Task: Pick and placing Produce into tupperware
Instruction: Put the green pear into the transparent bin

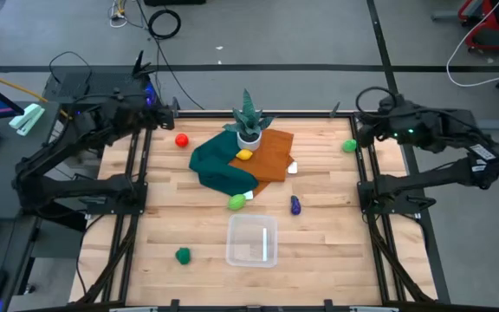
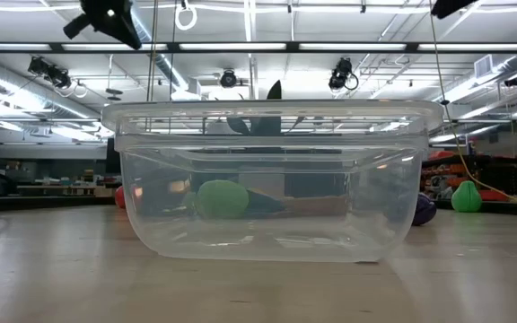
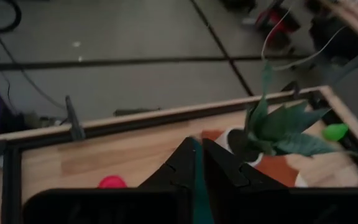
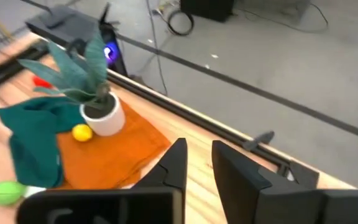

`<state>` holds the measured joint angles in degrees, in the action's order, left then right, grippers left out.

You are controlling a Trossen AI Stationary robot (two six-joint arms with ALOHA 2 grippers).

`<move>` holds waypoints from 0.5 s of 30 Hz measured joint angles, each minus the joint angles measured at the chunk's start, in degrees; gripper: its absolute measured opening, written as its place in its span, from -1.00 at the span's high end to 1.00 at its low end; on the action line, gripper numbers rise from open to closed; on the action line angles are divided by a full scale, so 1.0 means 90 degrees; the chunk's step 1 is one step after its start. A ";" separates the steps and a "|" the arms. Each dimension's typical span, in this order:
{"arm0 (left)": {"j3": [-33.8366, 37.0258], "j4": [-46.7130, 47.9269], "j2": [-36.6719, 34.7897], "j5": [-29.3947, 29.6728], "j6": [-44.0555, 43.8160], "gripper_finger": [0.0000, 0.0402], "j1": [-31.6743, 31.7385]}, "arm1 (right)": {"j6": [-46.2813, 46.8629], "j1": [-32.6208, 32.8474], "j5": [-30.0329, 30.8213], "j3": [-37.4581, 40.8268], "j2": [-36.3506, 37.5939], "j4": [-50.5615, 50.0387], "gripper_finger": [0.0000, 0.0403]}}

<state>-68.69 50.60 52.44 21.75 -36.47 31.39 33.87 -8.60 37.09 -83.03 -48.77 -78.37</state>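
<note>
The clear tupperware [image 1: 251, 240] stands near the table's front middle, with nothing inside it. Produce lies scattered on the wood: a red piece [image 1: 181, 139], a yellow one [image 1: 244, 155] on the orange cloth, a green one [image 1: 236, 202], a purple one [image 1: 295, 204], a green one [image 1: 183, 255] left of the tub and a green one [image 1: 349, 146] at the far right. My left gripper [image 3: 198, 155] hangs shut and holds nothing, high over the far left corner [image 1: 170, 106]. My right gripper [image 4: 197, 149] is a little open and holds nothing, high over the far right edge [image 1: 359, 132].
A spiky green plant in a white pot [image 1: 249, 128] stands at the far middle, on a teal cloth [image 1: 219, 169] and an orange cloth [image 1: 267, 156]. Black frame rails [image 1: 137, 173] run along both table sides. Bare wood lies around the tub.
</note>
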 joint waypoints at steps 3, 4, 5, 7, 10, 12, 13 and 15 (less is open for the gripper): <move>0.0000 0.0186 0.0228 -0.0223 0.0075 0.85 0.0264 | -0.0083 -0.0415 -0.0190 0.0000 -0.0145 -0.0004 0.67; 0.0000 0.0237 0.0307 -0.0321 0.0076 0.85 0.0360 | -0.0133 -0.0564 -0.0240 0.0000 -0.0186 -0.0003 0.64; 0.0000 0.0271 0.0382 -0.0463 0.0080 0.85 0.0457 | -0.0201 -0.0715 -0.0311 0.0000 -0.0235 -0.0003 0.62; 0.0000 0.0338 0.0554 -0.0781 0.0095 0.84 0.0642 | -0.0375 -0.1008 -0.0496 0.0000 -0.0318 0.0000 0.59; 0.0000 0.0441 0.0818 -0.1233 0.0201 0.82 0.0860 | -0.0653 -0.1456 -0.0746 0.0000 -0.0444 -0.0003 0.57; 0.0000 0.0513 0.0983 -0.1380 0.0417 0.80 0.0947 | -0.0850 -0.1733 -0.0914 0.0001 -0.0543 -0.0002 0.56; 0.0000 0.0528 0.1065 -0.1381 0.0533 0.80 0.0972 | -0.0946 -0.1862 -0.1017 0.0003 -0.0590 0.0000 0.56; 0.0000 0.0512 0.1217 -0.1377 0.0941 0.81 0.1021 | -0.1125 -0.2090 -0.1140 0.0003 -0.0685 0.0000 0.56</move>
<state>-68.69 55.21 63.39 9.35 -28.00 40.57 23.75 -27.42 26.83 -83.00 -54.94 -78.37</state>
